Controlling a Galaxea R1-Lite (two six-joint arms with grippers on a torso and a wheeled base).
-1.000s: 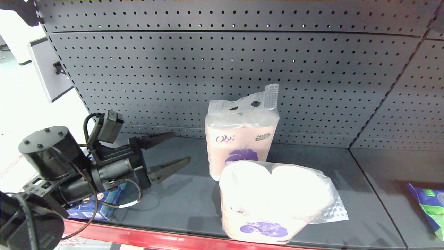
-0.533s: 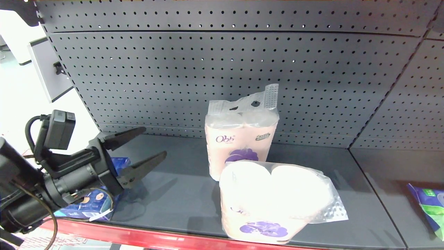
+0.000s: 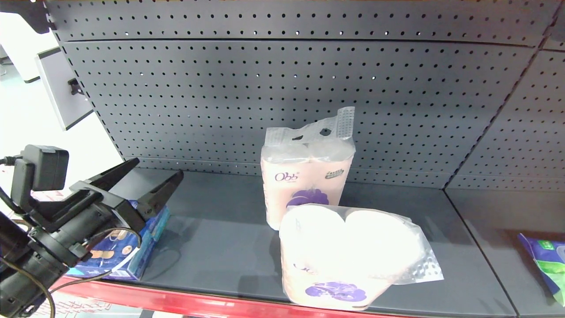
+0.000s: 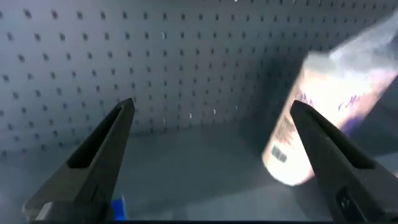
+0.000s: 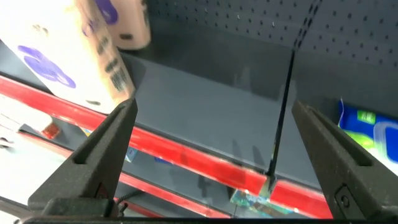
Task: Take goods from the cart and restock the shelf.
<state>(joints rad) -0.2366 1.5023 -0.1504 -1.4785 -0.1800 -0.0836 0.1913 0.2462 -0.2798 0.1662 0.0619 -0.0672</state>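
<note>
The upright roll pack (image 3: 307, 176) is standing near the back of the grey shelf (image 3: 229, 229), just in front of the pegboard panel (image 3: 282, 97), with its plastic handle flap sticking up. A second roll pack (image 3: 348, 256) is standing directly in front of the upright roll pack, apparently touching its lower front, and is reaching almost to the red front edge (image 3: 198, 304).

Well to the left of the upright roll pack and nearer the robot, a blue pack (image 3: 128, 251) is lying flat at the shelf's front corner. The left gripper (image 3: 156, 168) is hanging over that blue pack, its tips pointing toward the back panel left of the upright roll pack. Its fingers are spreading wide and holding nothing. In the left wrist view the same gripper (image 4: 212, 106) is framing bare shelf, with a blurred pale pack (image 4: 329, 124) beyond one finger, probably the upright roll pack.

The right gripper (image 5: 214, 107) is hanging out before the red front edge (image 5: 186, 162), nearer the robot than the upright roll pack (image 5: 127, 22). Its fingers are also gaping wide with nothing between them.

Far to the right of the upright roll pack, past the shelf's divider, a green and blue pack (image 3: 545, 260) is lying at the front.
</note>
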